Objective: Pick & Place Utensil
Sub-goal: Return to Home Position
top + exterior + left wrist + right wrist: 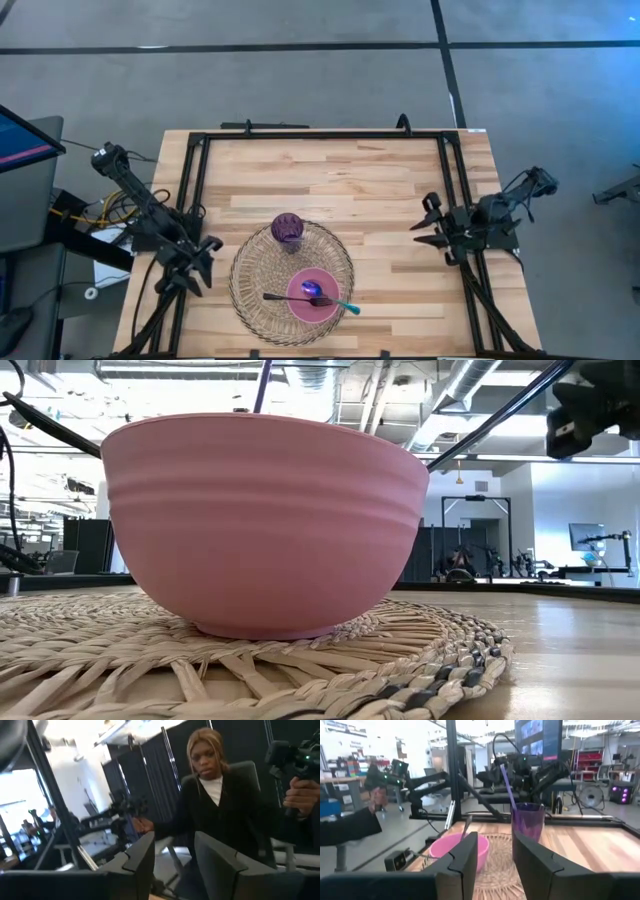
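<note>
Left gripper: the left gripper (197,264) hangs over the table's (380,190) left edge, just beside the woven mat (250,290); its fingers are spread and nothing is held.
Right gripper: the right gripper (422,220) is by the right edge, well apart from the mat; its fingers are spread, with nothing between them.
Mat: it is set against the table's lower edge in the high view, between the 2 arms and nearer the left one.
Purple cup: the purple cup (288,228) stands upright on the mat's far part. The purple straw (506,785) is seen in it, long axis near upright and leaning slightly.
Pink bowl: the pink bowl (325,315) rests on the mat's near part.
Blue spoon: the blue spoon (318,293) lies in the bowl, handle over the rim toward the right edge.
Dark utensil: 1 dark utensil (280,297) sticks out toward the left edge.
Coming move: nothing is judged left to grasp; each arm is to be drawn away from the mat.
Writing: none can be read; the screens (535,737) are illegible.
</note>
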